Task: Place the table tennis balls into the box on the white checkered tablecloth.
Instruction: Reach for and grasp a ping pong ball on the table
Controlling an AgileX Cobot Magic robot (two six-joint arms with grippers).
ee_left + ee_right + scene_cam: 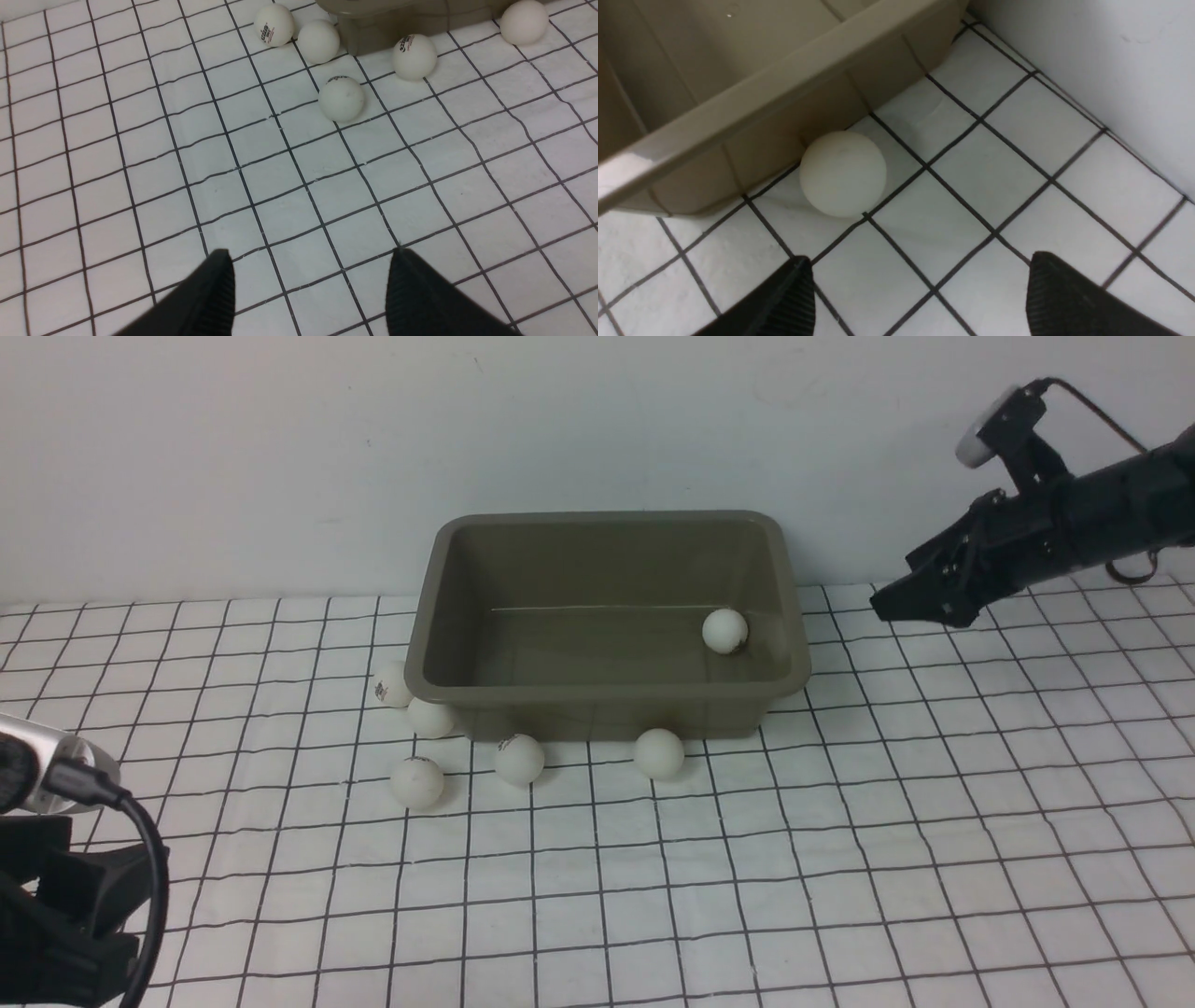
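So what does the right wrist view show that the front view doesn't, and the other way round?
Only the right wrist view: a lone ball tucked under the rim of the box, outside it. Only the front view: one ball inside the box and five loose balls on the cloth along its near and left sides. Both: the box, the cloth, the wall and the open right gripper.

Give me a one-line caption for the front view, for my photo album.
One white ball sits in the olive box; five more balls wait on the checkered cloth near its front.
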